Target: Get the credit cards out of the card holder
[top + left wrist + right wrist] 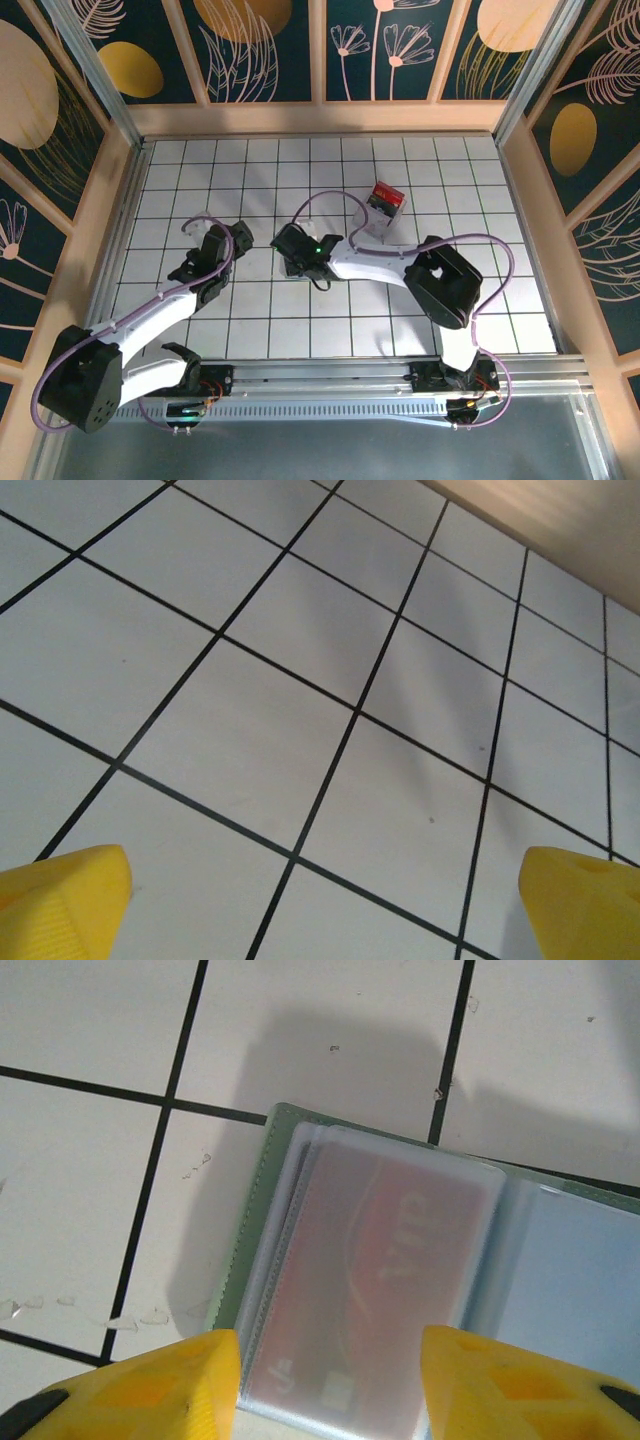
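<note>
– What's nearest us?

– The left gripper (222, 238), out over bare white tiles on the table (480, 290), left of the middle. Its yellow fingers (70, 895) are spread as wide as they go, nothing between them.

– And the other one?

– The right gripper (290, 248) is just beside it, near the middle of the table, pointing down at the holder (258, 1210). Its fingers (160, 1385) are parted about halfway. From its wrist camera they sit over the near end of the card (390, 1270). I can't tell whether they touch it.

– How does the holder lie?

– Flat and open on the tiles, greenish edge up, its two panels side by side, so its long axis runs across the gripper's view. The dark red card is in the left panel, under a clear sleeve (300, 1180). Its long side runs away from the fingers, leaning slightly right, and "VIP" reads sideways. The right panel looks pale blue.

– Anything further back?

– A clear box (385, 198) with red inside, behind the right arm, well apart from the holder.
</note>
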### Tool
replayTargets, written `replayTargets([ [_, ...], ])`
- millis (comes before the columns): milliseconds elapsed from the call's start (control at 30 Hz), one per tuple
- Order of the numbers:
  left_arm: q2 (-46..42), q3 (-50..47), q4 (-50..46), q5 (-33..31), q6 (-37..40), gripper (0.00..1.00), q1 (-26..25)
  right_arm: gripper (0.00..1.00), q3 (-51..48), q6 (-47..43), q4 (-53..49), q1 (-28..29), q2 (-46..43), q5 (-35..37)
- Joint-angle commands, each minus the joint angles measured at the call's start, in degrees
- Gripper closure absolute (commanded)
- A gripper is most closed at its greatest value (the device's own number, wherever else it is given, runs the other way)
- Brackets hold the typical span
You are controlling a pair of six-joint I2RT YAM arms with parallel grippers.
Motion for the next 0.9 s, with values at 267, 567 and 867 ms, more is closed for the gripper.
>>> replayTargets([
  [267, 1.31, -0.22, 1.11, 0.39, -1.40, 0.01, 0.39, 0.46, 3.50, -0.04, -3.94, -0.05, 5.82, 1.86],
  [567, 2.49, 0.49, 1.55, 1.37, -1.41, 0.01, 0.39, 0.57, 0.48, 0.16, -3.51, -0.04, 5.72, 0.06],
  [867, 2.48, 1.15, 1.38, 2.39, -0.39, 0.01, 0.39, 0.82, -2.07, -0.11, -1.24, -0.06, 2.26, -2.29],
])
